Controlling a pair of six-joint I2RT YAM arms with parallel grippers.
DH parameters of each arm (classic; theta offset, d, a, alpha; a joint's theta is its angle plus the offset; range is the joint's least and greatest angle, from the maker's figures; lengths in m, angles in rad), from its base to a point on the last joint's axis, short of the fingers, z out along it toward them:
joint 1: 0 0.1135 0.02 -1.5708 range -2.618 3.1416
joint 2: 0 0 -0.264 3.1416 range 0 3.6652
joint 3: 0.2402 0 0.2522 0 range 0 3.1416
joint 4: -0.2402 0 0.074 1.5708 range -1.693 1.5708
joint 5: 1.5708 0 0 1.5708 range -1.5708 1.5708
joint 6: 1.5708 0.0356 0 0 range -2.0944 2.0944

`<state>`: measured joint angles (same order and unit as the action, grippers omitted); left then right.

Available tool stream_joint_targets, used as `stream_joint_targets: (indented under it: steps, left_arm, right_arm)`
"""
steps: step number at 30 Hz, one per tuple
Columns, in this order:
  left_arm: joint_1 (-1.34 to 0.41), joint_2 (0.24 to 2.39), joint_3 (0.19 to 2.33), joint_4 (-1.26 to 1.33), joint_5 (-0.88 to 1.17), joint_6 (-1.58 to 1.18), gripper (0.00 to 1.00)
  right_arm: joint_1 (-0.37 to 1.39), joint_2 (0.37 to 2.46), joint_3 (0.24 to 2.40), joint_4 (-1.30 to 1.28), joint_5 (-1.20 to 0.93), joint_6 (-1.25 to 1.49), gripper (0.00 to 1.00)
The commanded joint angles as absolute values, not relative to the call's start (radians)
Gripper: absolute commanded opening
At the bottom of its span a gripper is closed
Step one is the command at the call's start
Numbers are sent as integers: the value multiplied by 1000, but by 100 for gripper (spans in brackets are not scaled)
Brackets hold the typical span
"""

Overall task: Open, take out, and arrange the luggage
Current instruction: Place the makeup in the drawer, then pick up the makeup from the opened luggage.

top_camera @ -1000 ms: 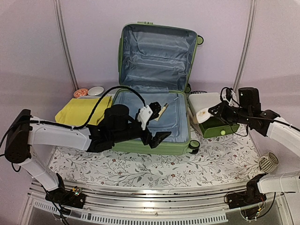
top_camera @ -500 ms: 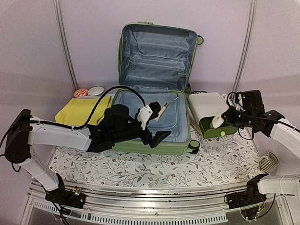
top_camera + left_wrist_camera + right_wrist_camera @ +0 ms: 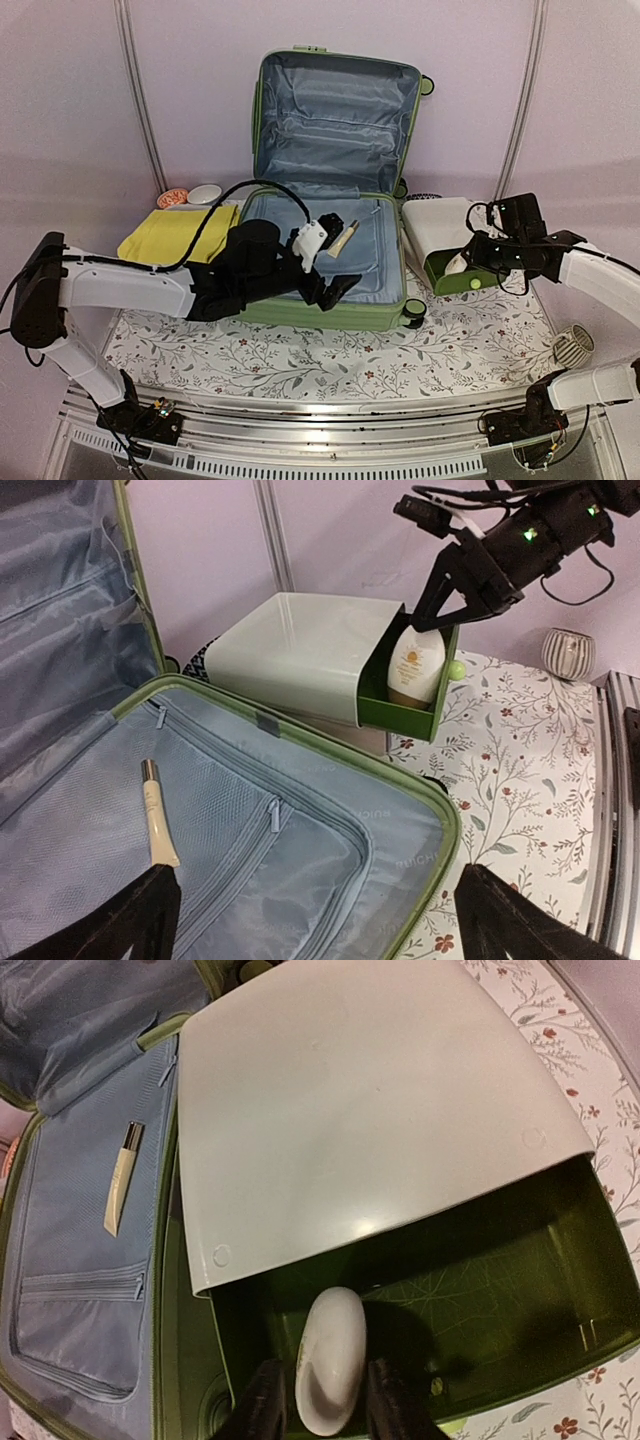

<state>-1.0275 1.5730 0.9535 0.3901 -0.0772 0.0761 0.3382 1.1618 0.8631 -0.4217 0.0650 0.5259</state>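
Observation:
The luggage (image 3: 320,312) lies open, its lid propped against the back wall, grey-blue lining (image 3: 300,880) showing. A cream tube (image 3: 345,238) (image 3: 158,815) (image 3: 120,1180) lies on the lining. My left gripper (image 3: 330,262) (image 3: 320,920) hovers wide open over the case's front right corner, holding nothing. My right gripper (image 3: 462,262) (image 3: 328,1400) (image 3: 440,615) is at the green drawer (image 3: 500,1290) of a white box (image 3: 440,225). A white bottle (image 3: 330,1360) (image 3: 412,665) stands in the drawer between its fingers, and a thin dark gap shows on one side.
A folded yellow cloth (image 3: 175,235) lies left of the case, with two small dishes (image 3: 205,193) behind it. A ribbed round holder (image 3: 572,347) (image 3: 568,652) stands at the right edge. A floral mat (image 3: 300,360) covers the table.
My right gripper came down and slightly rightwards with the white bottle into the green drawer, and its jaws have widened. My left gripper shifted slightly over the case.

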Motion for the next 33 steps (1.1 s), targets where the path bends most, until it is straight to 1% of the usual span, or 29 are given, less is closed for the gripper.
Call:
stream_joint_targets:
  steps: [1,6,8,11,15,16,19,23,26,28,33]
  left_arm:
    - [-1018,1578,992,331,-141,48,98]
    - [-978,1559,993,290,-147,10,98]
    - [-945,1567,1009,249,-125,-21,98]
    - [-874,1615,1086,122,-55,-78,98]
    - [-806,1683,1174,-5,-18,-76,97]
    - [-793,1708,1199,-43,-4,-72,96]
    - [-766,1769,1276,-127,-2,-81,86]
    - [-706,1764,1271,-118,58,-86,80]
    - [-643,1771,1313,-168,160,-64,76]
    - [-602,1822,1393,-256,233,-39,74]
    - [-535,2023,1629,-464,321,9,67]
  right_arm:
    - [296,1170,890,-389,54,509,37]
    - [277,1150,905,-429,136,487,50]
    - [276,1146,921,-444,152,468,51]
    - [277,1146,947,-466,154,442,52]
    - [275,1138,969,-480,131,418,53]
    - [276,1133,972,-480,126,417,53]
    - [276,1118,974,-480,112,416,53]
    - [276,1093,971,-484,92,407,54]
    - [275,1075,973,-487,50,391,54]
    - [276,1064,974,-485,33,388,55]
    - [276,1049,979,-484,26,390,55]
